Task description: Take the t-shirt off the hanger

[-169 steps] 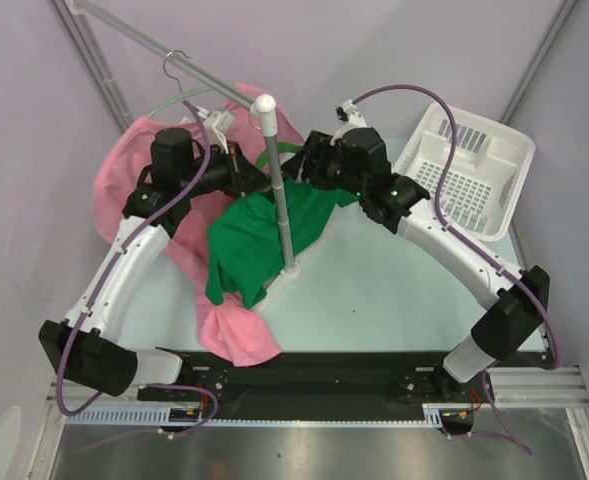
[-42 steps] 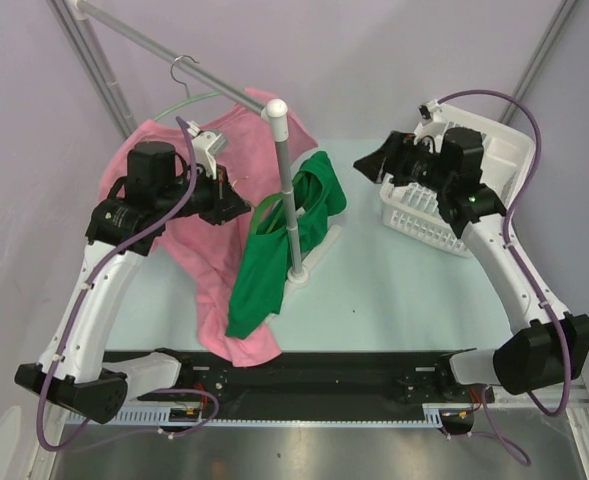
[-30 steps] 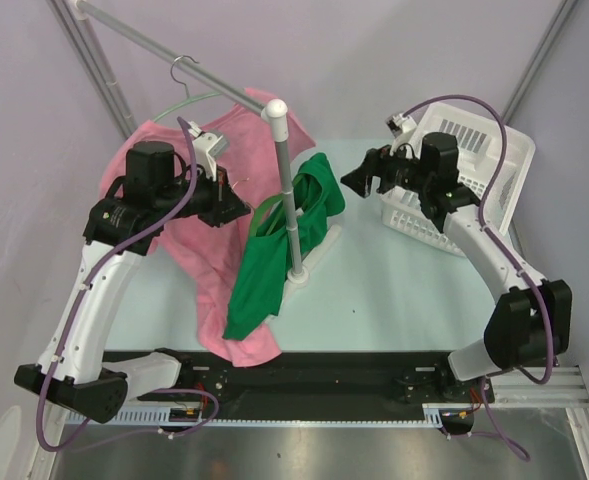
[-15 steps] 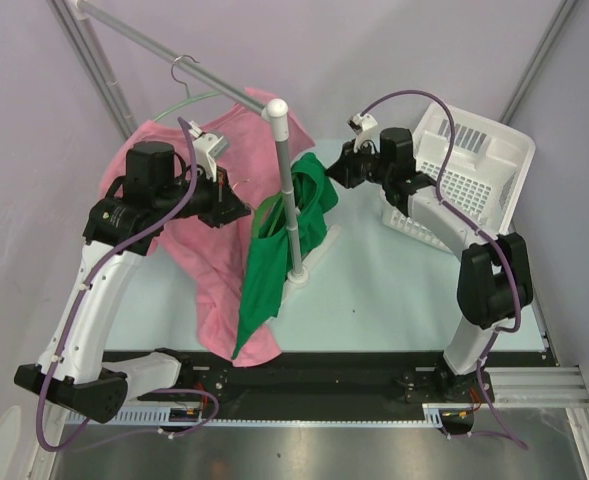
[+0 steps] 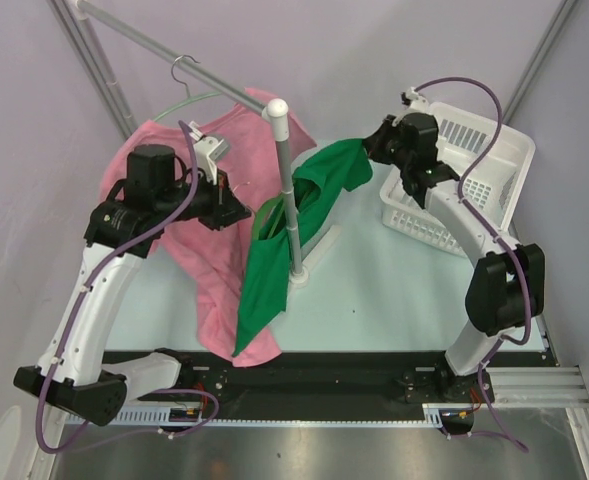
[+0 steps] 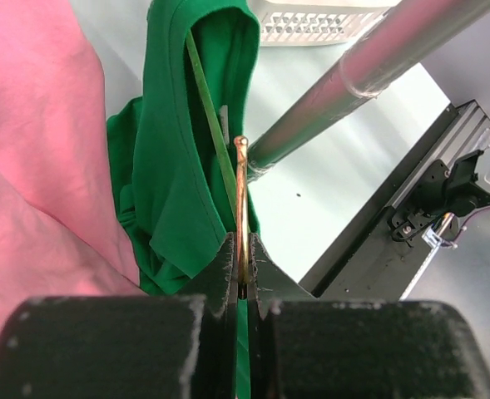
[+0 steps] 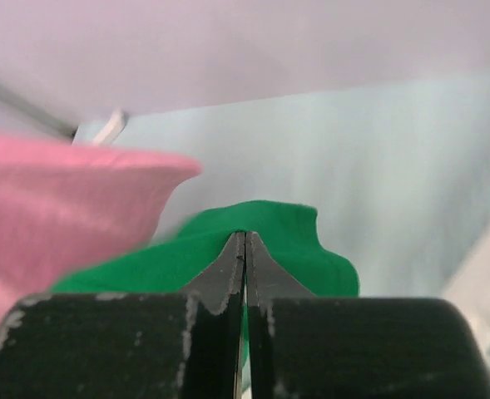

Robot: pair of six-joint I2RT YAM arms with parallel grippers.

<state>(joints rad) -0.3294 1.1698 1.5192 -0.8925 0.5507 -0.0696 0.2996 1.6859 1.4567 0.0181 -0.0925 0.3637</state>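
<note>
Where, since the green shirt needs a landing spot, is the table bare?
Bare table lies between the stand pole, the basket and the near rail. Left of the pole is crowded: pink shirt, green shirt.

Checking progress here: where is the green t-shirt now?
Top view: the green t-shirt hangs by the rack pole at centre, its upper corner pinched by the right gripper beside the white basket.

The pale worktop (image 5: 394,290) carries a white basket (image 5: 474,170) at its far right. A pole's white base (image 5: 309,262) stands near its middle.
</note>
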